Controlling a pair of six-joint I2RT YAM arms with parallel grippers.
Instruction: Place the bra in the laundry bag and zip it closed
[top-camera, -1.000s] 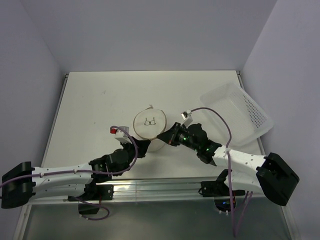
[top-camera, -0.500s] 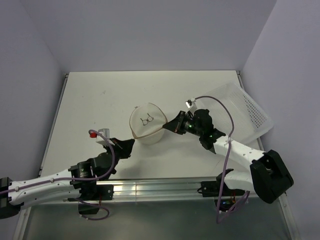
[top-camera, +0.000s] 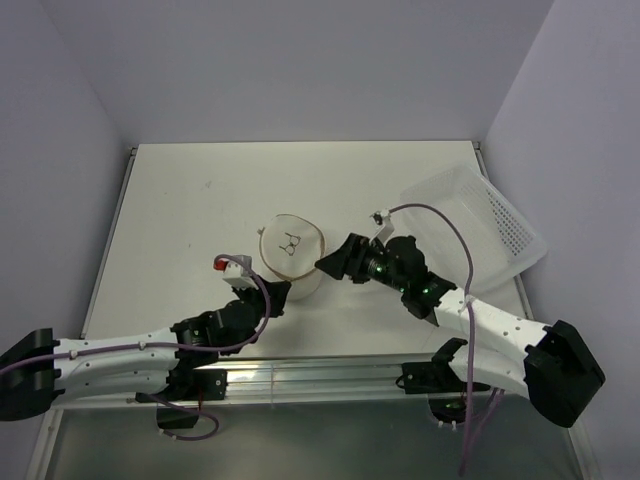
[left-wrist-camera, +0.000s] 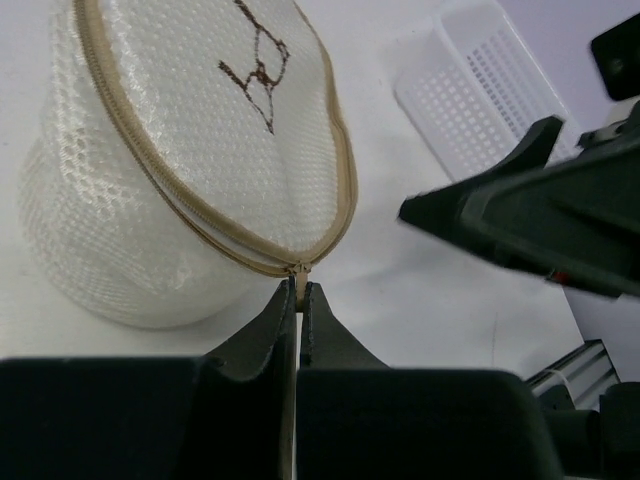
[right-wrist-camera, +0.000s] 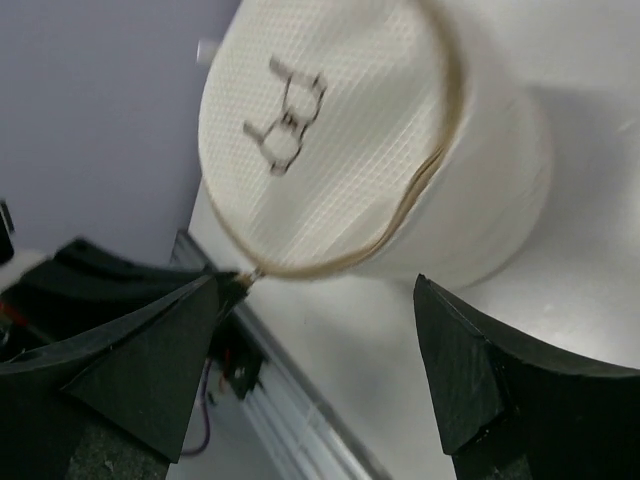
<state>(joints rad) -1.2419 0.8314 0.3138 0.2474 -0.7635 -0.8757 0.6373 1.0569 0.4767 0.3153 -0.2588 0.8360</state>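
The left gripper (left-wrist-camera: 298, 300) is pinching the zipper pull (left-wrist-camera: 298, 276) in fully closed fingers at the 7 o'clock rim of the laundry bag (left-wrist-camera: 190, 150), which is standing mid-table (top-camera: 180, 200), while the right gripper (right-wrist-camera: 318, 285) is gaping empty at its 3 o'clock, the tray (top-camera: 470, 215) lying farther that way.

Even, diffuse overhead light keeps the table (top-camera: 180, 200) bright, with only a soft shadow on the near side of the laundry bag (top-camera: 290, 255). Right of the bag in the left wrist view, the right end effector (top-camera: 332, 266) is blurred.
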